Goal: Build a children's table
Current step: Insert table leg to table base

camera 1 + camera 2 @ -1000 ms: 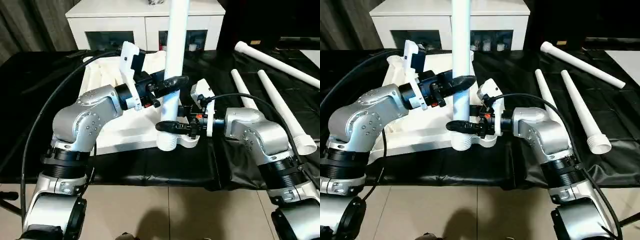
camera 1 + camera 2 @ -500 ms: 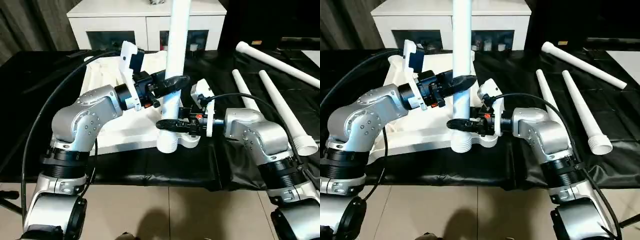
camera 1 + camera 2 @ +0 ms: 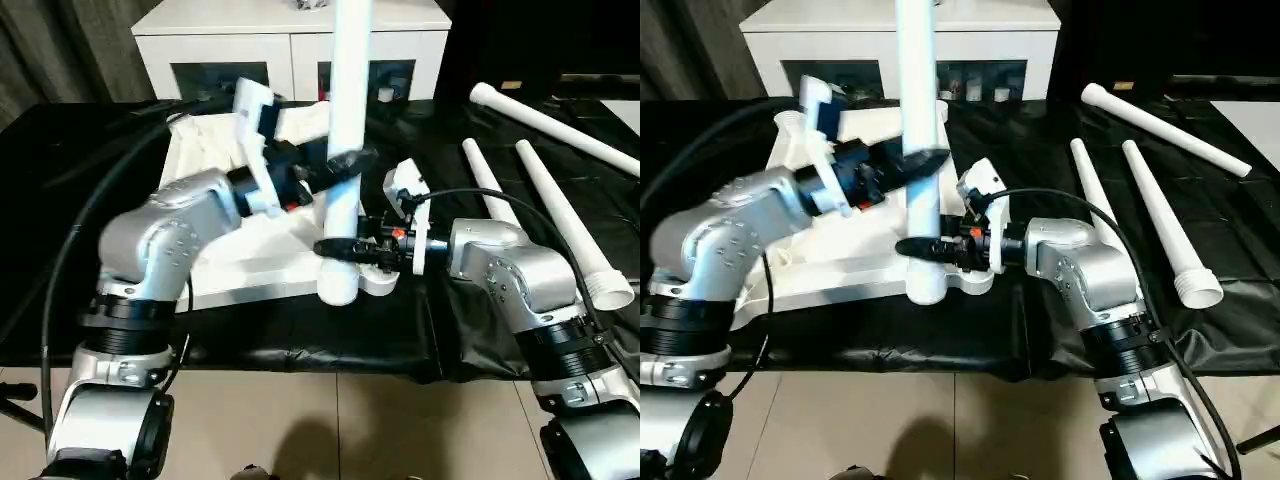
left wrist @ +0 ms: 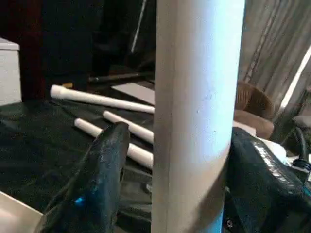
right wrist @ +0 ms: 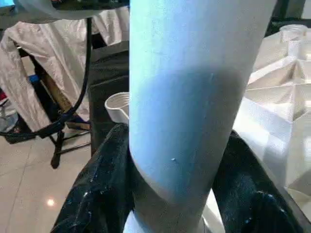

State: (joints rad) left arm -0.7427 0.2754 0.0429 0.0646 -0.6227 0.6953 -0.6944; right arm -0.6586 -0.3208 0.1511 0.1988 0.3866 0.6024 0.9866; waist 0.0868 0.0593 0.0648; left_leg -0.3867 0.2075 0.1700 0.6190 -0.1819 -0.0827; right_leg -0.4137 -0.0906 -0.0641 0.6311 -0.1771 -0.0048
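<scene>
We hold the upright leg low in our right gripper, steadying it over the corner socket at the tabletop's five o'clock, while our left gripper brackets it loosely.

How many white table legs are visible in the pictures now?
4. One leg stands upright at the near corner of the table top, between both grippers' fingers. Three legs lie on the black cloth to the right. None seems hidden.
</scene>
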